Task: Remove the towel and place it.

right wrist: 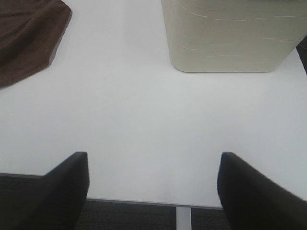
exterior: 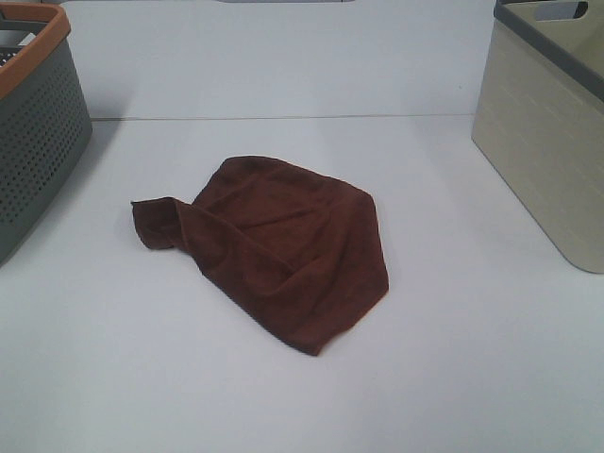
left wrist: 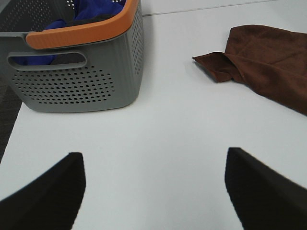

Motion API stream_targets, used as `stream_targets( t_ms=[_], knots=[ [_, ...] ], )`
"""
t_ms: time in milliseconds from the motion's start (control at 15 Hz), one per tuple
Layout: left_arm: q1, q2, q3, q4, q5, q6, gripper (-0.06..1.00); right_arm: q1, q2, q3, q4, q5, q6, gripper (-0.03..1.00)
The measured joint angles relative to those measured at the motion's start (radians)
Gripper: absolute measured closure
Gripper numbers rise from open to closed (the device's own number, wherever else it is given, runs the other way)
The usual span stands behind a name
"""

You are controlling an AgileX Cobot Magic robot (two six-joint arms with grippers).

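The dark reddish-brown towel [exterior: 283,245] lies crumpled flat on the white table [exterior: 283,396], near the middle, with one corner curled up at its left. It also shows in the left wrist view [left wrist: 268,62] and in the right wrist view [right wrist: 26,36]. No tag shows. My left gripper [left wrist: 153,191] is open and empty over the table's near left part, well short of the towel. My right gripper [right wrist: 153,191] is open and empty at the table's near edge, to the towel's right. Neither gripper shows in the exterior high view.
A grey perforated basket with an orange rim [exterior: 33,123] stands at the far left; in the left wrist view [left wrist: 81,72] it holds blue cloth [left wrist: 96,9]. A beige basket with a grey rim [exterior: 547,123] stands at the right, also in the right wrist view [right wrist: 230,33].
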Motion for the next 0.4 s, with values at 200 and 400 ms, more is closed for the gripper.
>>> stream_targets(
  t_ms=[200, 400],
  knots=[
    [-0.005, 0.000, 0.000, 0.000, 0.000, 0.000, 0.18, 0.000, 0.000, 0.000, 0.000, 0.000, 0.000, 0.31],
    [-0.005, 0.000, 0.000, 0.000, 0.000, 0.000, 0.18, 0.000, 0.000, 0.000, 0.001, 0.000, 0.001, 0.31]
  ],
)
